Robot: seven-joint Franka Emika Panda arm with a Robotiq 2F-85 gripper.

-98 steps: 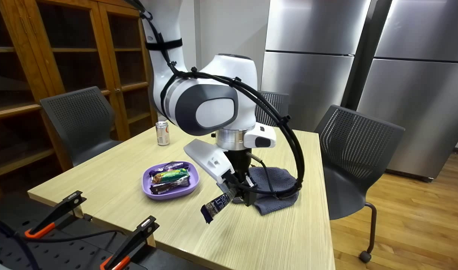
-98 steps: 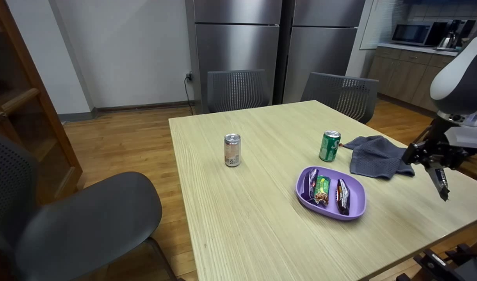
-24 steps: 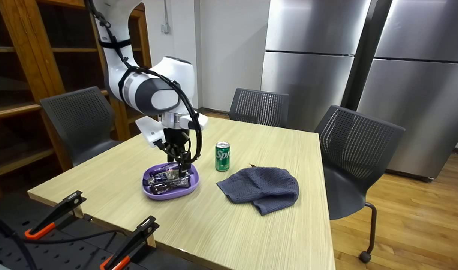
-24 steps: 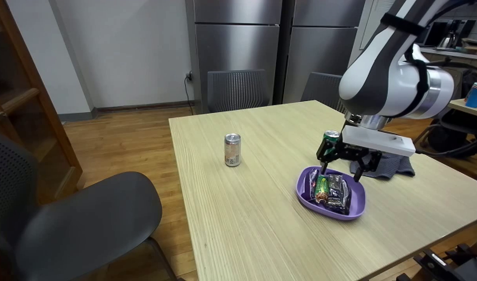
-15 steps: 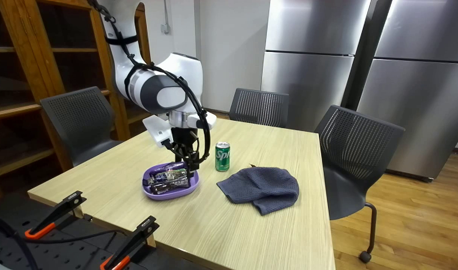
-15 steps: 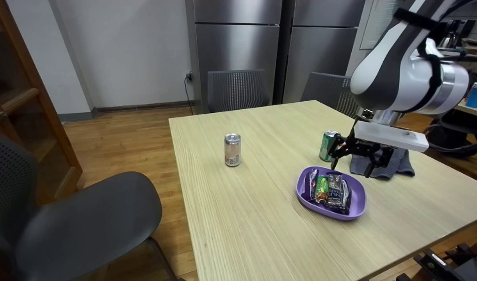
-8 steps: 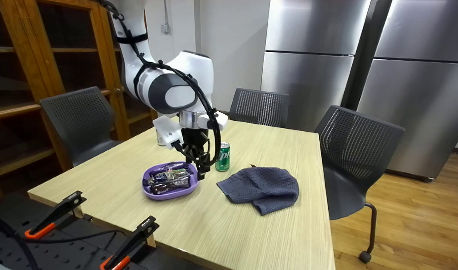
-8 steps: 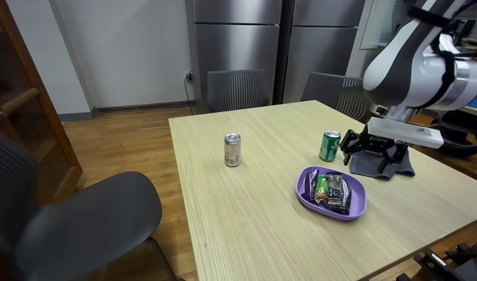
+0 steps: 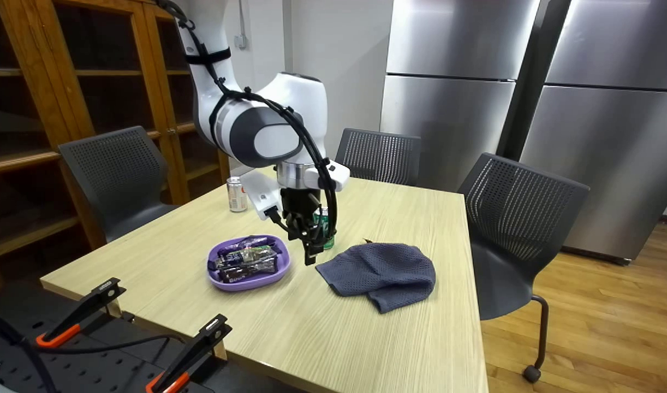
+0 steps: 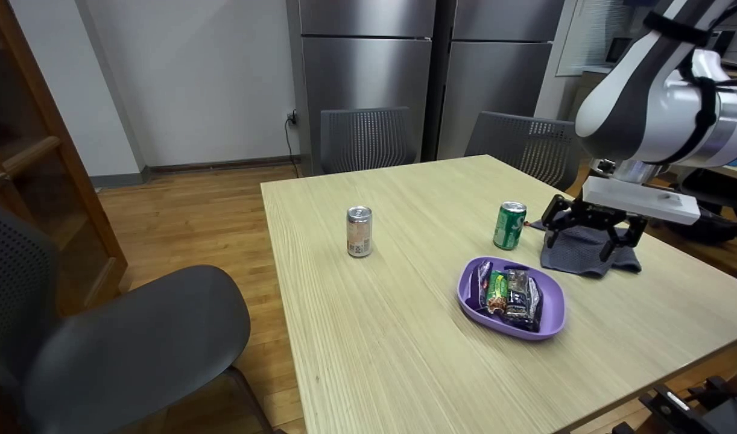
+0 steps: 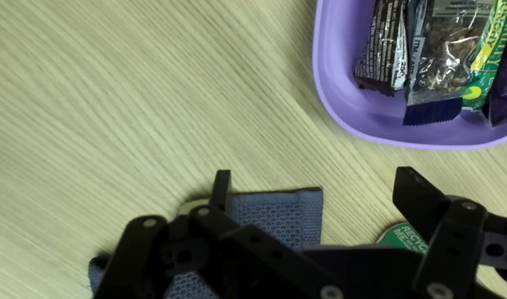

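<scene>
Only wrist view shows "RECYC…" on Sprite can [image 11: 399,238]; gripper [image 11: 311,176] spread near purple tray [image 11: 378,115]; wood-grain table [image 10: 368,313] beneath, refrigerators [image 10: 365,96] beyond.

Fridges [image 9: 448,125], table [image 9: 399,349] and chairs [image 9: 522,218] suggest a break room.

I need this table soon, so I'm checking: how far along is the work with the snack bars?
Looks done: four snack bars lie side by side in the purple tray. In hand: nothing; the end effector hangs open near the cloth. Left: probably only drawing the arm away, as no bar shows outside the tray; the green can and pale can stand apart from it.
</scene>
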